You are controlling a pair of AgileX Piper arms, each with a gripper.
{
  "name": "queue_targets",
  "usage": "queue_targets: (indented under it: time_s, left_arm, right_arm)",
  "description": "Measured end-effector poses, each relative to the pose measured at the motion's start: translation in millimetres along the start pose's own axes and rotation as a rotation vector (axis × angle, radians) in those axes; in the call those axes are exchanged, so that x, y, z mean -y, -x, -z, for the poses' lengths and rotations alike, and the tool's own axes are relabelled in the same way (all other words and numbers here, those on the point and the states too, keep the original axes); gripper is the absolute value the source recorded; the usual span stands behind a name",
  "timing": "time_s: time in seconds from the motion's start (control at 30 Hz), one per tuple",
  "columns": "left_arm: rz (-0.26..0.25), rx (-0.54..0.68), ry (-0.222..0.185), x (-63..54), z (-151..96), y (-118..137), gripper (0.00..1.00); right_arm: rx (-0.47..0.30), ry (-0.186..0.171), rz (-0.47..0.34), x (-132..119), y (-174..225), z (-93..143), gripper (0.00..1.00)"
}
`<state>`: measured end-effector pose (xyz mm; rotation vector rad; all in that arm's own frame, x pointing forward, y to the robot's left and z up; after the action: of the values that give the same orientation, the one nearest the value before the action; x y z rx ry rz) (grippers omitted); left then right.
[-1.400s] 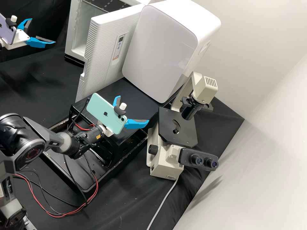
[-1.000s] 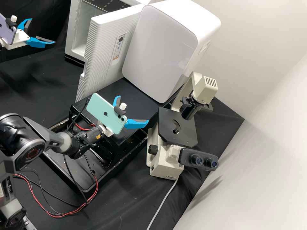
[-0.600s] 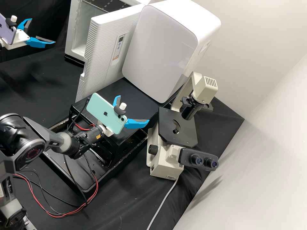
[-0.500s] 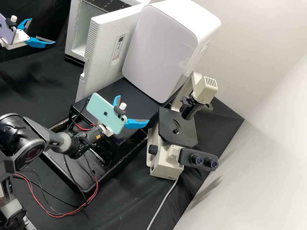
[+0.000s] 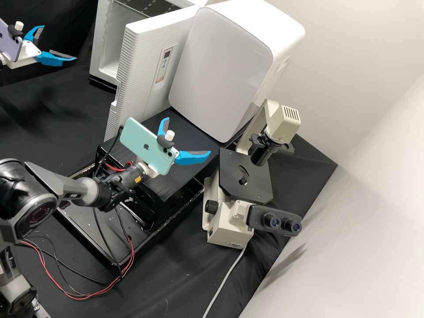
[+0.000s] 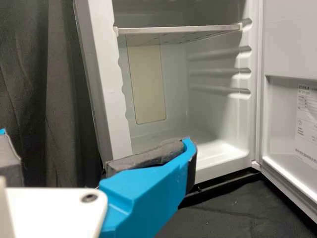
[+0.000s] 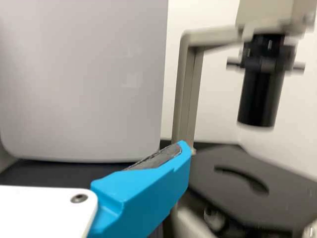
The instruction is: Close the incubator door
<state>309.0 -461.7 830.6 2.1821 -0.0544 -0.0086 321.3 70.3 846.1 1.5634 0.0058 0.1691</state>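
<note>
Incubator door [image 5: 132, 84] stands open beside the incubator [image 5: 99, 44], long axis vertical, its ribbed face turned away from the opening; that face bears a label [image 5: 164, 66], the inner one a printed sheet [image 6: 307, 124]. Left pincer [image 5: 59, 43], spread, faces the incubator; right pincer [image 5: 188, 136], spread, hangs well apart from it.

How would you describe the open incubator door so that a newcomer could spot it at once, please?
In the high view, find the big white box with the smooth front. Left of it is a white cabinet, its door standing open between the two. Fine ribs and a small panel mark that door; the box's front is plain.
</note>
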Motion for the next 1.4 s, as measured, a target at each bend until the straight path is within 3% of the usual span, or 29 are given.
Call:
queue_targets:
  time_s: [0.1,0.13,0.4,0.53,1.03,1.4]
  left_arm:
    - [0.000,0.000,0.000,0.0,0.0,0.0,1.00]
    - [0.000,0.000,0.000,0.0,0.0,0.0,1.00]
    - [0.000,0.000,0.000,0.0,0.0,0.0,1.00]
    - [0.000,0.000,0.000,0.0,0.0,0.0,1.00]
    - [0.000,0.000,0.000,0.0,0.0,0.0,1.00]
    - [0.000,0.000,0.000,0.0,0.0,0.0,1.00]
  right_arm:
    - [-0.027,-0.003,-0.011,-2.8,-2.4,8.2,1.00]
    - [-0.034,-0.002,-0.012,-2.6,-2.1,9.9,0.00]
    - [-0.082,0.000,-0.027,-1.8,-3.6,20.3,0.00]
    - [-0.115,0.022,-0.041,-1.6,-11.5,28.3,0.00]
    - [-0.218,0.156,-0.081,7.3,-50.5,59.2,0.00]
    - [-0.267,0.215,-0.172,-0.6,-81.3,81.4,0.00]
